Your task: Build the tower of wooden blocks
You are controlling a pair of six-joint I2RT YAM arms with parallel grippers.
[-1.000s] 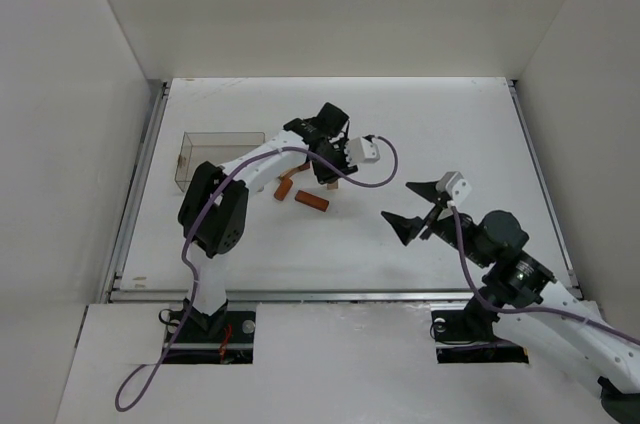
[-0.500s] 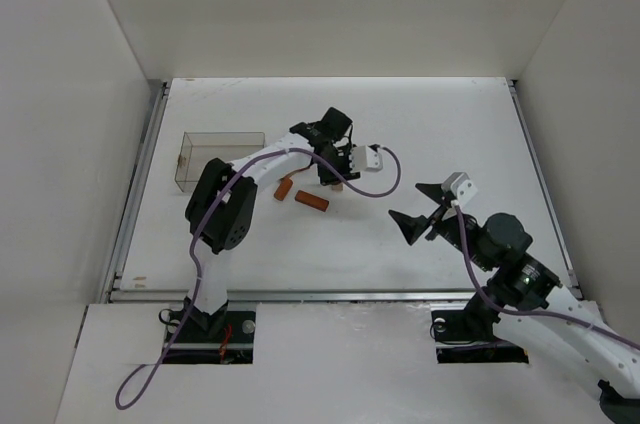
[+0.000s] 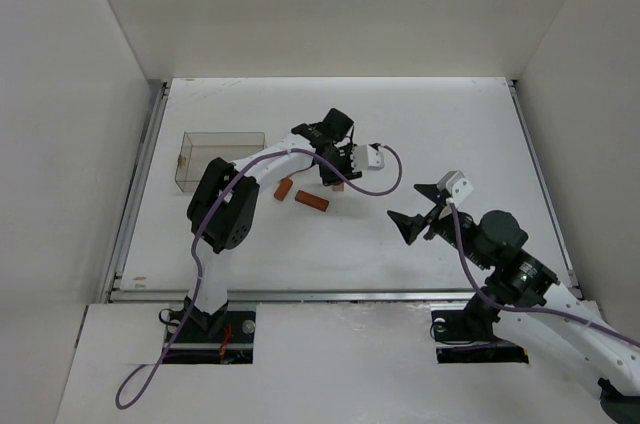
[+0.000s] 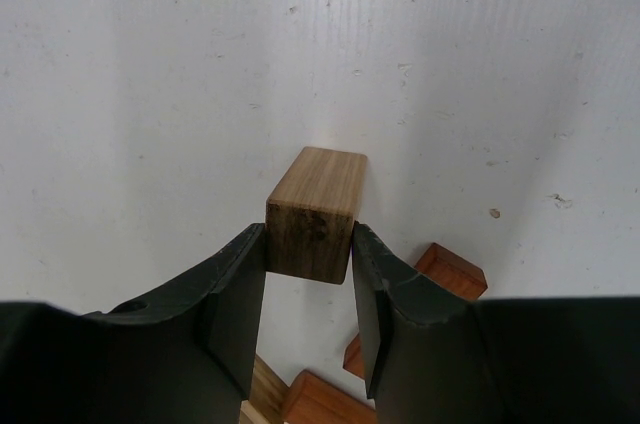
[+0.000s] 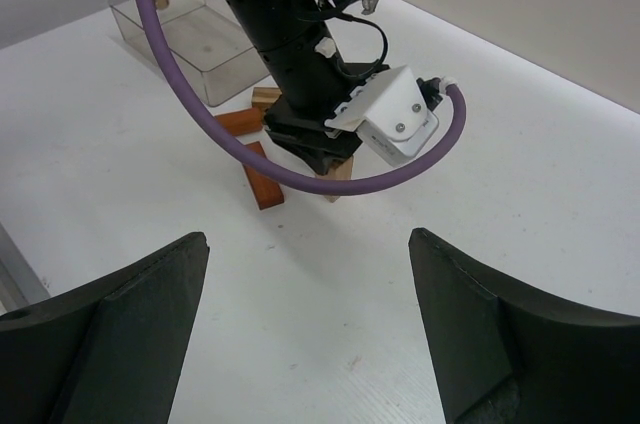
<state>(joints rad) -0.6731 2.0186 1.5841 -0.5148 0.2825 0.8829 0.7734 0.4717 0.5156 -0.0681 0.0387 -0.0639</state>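
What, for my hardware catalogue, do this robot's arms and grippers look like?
The left arm and the right arm both have white links and black joints. A purple cable runs along each. Each wrist carries a white camera box. The left gripper and right gripper have broad, matte black fingers tapering to the tips.

The tan block [image 4: 312, 214] is bare, grainy wood, matt. The red block [image 4: 455, 272] beside it looks smoother. The table [image 4: 150, 74] under it is matt, speckled white. The fingers [image 4: 225, 294] flanking it are matt black plastic.
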